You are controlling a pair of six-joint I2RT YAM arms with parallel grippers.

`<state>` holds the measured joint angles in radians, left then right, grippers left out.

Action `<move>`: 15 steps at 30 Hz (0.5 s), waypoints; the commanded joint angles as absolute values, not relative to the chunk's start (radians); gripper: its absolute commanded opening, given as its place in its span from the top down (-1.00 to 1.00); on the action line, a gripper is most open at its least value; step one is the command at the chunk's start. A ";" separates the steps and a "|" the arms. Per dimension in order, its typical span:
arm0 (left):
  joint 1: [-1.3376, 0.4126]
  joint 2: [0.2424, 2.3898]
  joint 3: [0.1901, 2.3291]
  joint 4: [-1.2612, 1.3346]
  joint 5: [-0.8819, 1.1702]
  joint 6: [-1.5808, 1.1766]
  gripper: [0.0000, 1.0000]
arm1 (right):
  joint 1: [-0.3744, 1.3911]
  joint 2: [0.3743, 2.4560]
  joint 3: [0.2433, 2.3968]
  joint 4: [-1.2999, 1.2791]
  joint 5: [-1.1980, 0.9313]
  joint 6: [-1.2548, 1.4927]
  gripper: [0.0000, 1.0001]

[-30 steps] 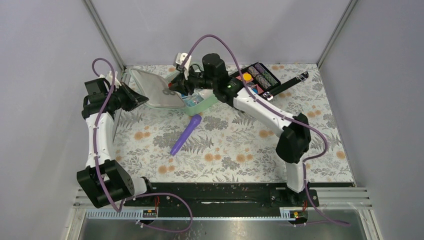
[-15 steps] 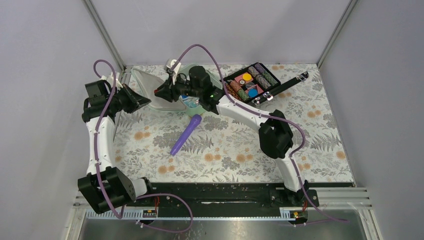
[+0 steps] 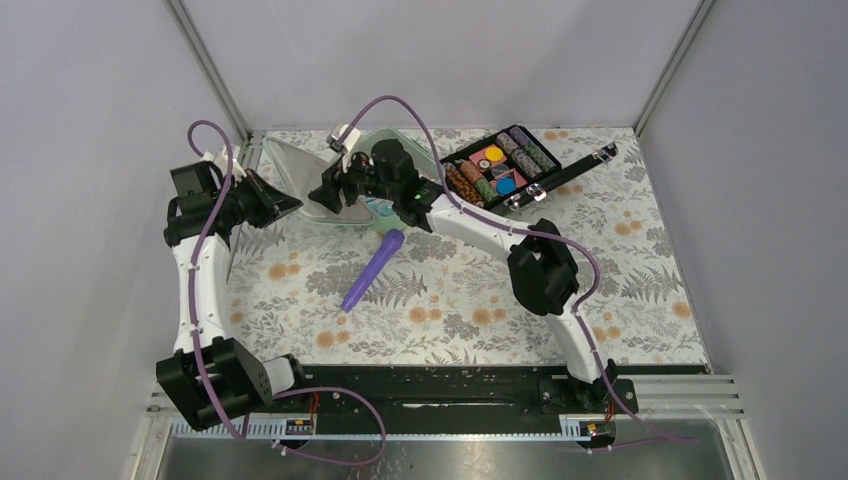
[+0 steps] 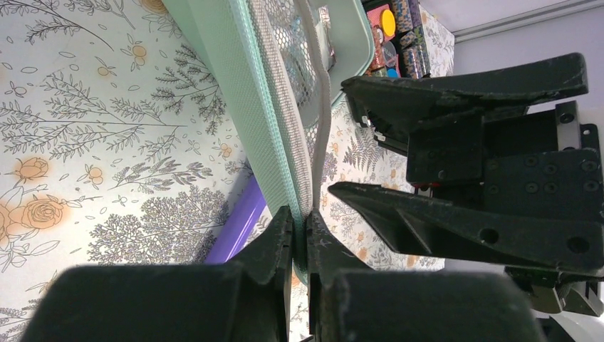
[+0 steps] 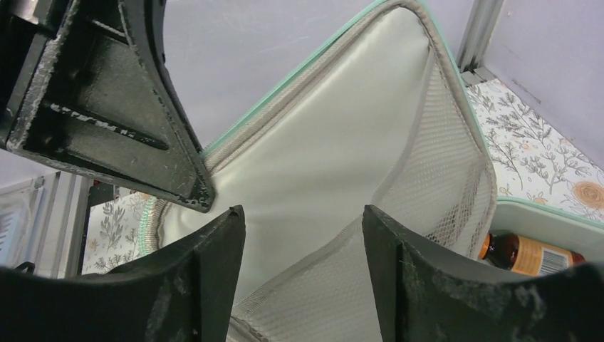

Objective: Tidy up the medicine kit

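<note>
The mint-green medicine kit lies open at the back left, its base (image 3: 378, 207) partly under my right arm. Its lid (image 3: 296, 166) stands raised on edge. My left gripper (image 3: 287, 203) is shut on the lid's mint rim (image 4: 265, 107), pinching it between the fingertips (image 4: 300, 231). My right gripper (image 3: 326, 192) is open and empty, right in front of the lid's grey inner lining (image 5: 335, 142) and mesh pocket (image 5: 427, 171); in its own wrist view (image 5: 303, 217) the jaws stand wide apart. A brown bottle (image 5: 528, 254) with an orange label lies in the base.
A purple tube-like object (image 3: 372, 270) lies on the floral cloth in front of the kit, also seen in the left wrist view (image 4: 235, 226). A black case (image 3: 497, 166) of colourful rolls and discs stands open at the back right. Enclosure walls stand close behind.
My right arm has swung left from over the kit's base to the inner face of the lid. The left gripper has held the lid at much the same tilt.
</note>
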<state>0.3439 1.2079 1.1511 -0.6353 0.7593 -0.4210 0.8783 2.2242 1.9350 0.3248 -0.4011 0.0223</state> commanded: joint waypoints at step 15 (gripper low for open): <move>0.306 1.350 1.593 -0.639 0.754 -0.279 1.00 | 0.624 1.668 1.386 0.149 -0.417 -0.089 -0.43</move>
<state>0.3389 1.3087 1.4590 -0.7727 0.7319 -0.3004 0.6506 1.7584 1.4773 0.2459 -0.4103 -0.0082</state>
